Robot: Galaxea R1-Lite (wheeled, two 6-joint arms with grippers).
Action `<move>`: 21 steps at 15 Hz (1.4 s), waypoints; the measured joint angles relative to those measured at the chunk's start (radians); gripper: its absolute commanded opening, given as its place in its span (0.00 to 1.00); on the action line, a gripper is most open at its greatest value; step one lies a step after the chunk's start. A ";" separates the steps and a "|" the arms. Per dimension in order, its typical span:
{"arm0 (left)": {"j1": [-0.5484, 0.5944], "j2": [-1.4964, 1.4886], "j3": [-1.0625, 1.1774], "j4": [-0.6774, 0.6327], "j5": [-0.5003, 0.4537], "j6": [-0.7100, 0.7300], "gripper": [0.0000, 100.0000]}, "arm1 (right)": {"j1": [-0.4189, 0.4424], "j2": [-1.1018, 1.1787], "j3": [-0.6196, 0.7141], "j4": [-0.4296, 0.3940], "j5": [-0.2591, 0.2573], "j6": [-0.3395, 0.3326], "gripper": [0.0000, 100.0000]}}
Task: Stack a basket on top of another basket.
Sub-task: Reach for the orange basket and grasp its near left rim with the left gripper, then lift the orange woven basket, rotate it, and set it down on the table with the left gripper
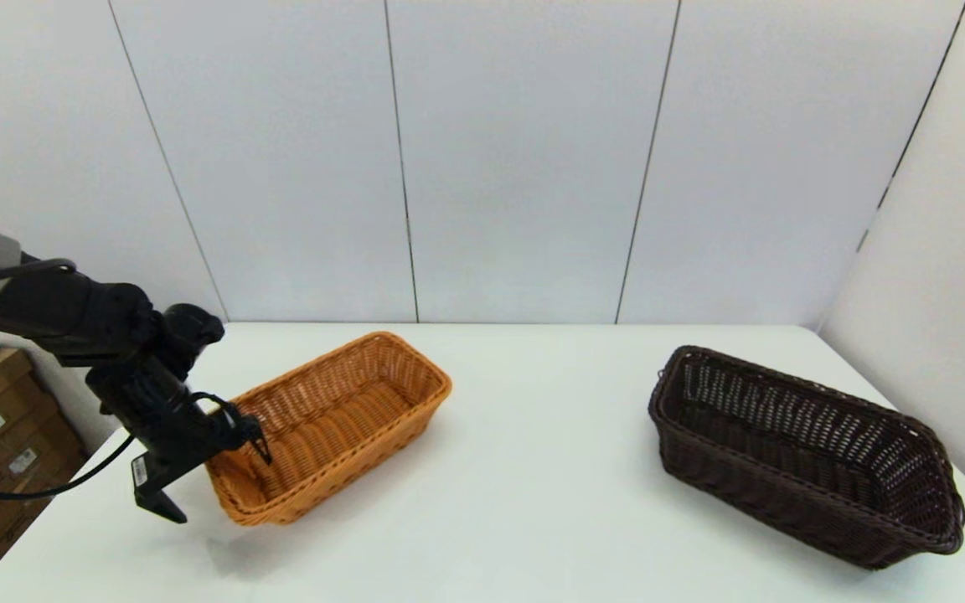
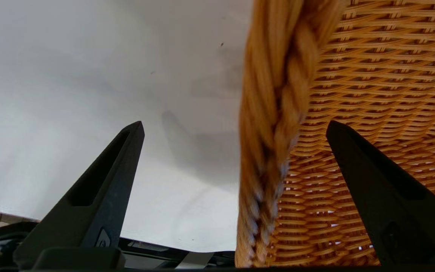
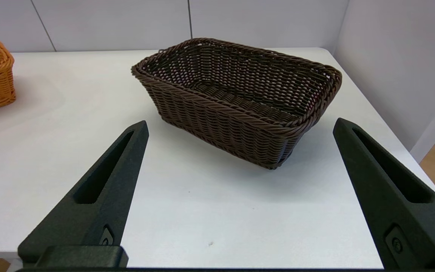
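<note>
Left claw (image 2: pixel 234 126) spread wide, straddling orange-tan basket (image 2: pixel 372 75) braided rim, white table (image 2: pixel 89 75)

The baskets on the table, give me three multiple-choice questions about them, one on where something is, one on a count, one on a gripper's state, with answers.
1. Where does the dark basket sit?
A. inside the orange basket
B. on the table, apart, toward the robot's right
C. on the floor

2. How many baskets are there?
A. one
B. two
C. three

3. How is the left gripper?
A. open, straddling the orange basket's rim
B. shut on the dark basket
C. out of sight

Answers: 1 B, bare table separates them; 2 B, one orange, one dark; 3 A, the left wrist view shows one finger outside the rim and one inside.
</note>
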 measured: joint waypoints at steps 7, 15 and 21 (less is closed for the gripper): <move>-0.026 0.044 -0.014 -0.023 -0.038 -0.004 0.00 | 0.000 0.000 0.000 0.000 0.000 0.000 1.00; -0.024 -0.004 -0.013 -0.023 -0.107 -0.006 0.00 | 0.000 0.000 0.000 0.000 0.000 0.000 1.00; 0.018 -0.122 -0.020 -0.020 -0.205 0.016 0.00 | 0.000 0.000 0.000 0.000 0.000 0.000 1.00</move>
